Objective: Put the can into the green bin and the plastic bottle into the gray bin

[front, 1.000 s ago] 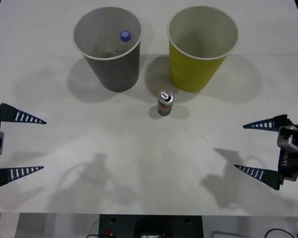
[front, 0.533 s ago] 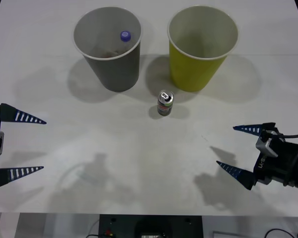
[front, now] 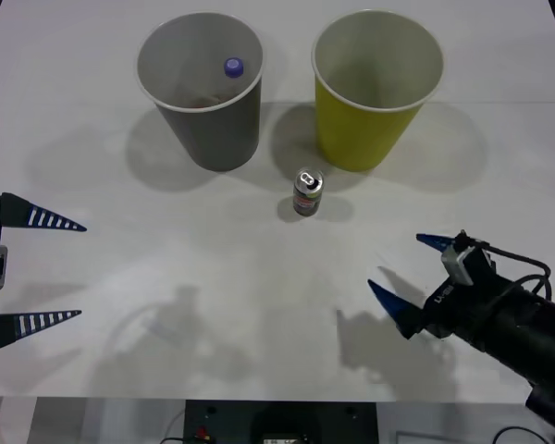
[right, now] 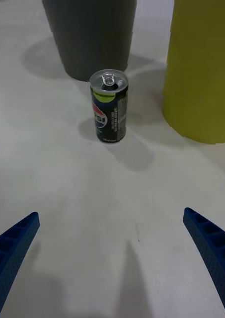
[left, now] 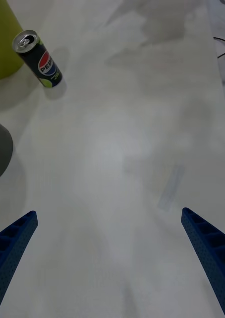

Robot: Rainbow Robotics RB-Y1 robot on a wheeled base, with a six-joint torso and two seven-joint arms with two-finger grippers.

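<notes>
Right tool point(front: 405, 279) advanced toward can point(front: 307, 192), fingers spread; table point(front: 213, 268) between bare.

table point(front: 213, 277): white, matte, soft shadows across it | cable point(left: 222, 45): dark, beyond table's near edge | dark equipment point(front: 279, 423): below table's near edge, with cables

Pepsi can point(right: 109, 107): glossy printed metal, bright silver top; green bin point(front: 376, 86) and gray bin point(front: 202, 88): matt, smooth-walled; table point(front: 213, 277): matt white; right gripper fingers point(right: 209, 245): ribbed blue plastic.
</notes>
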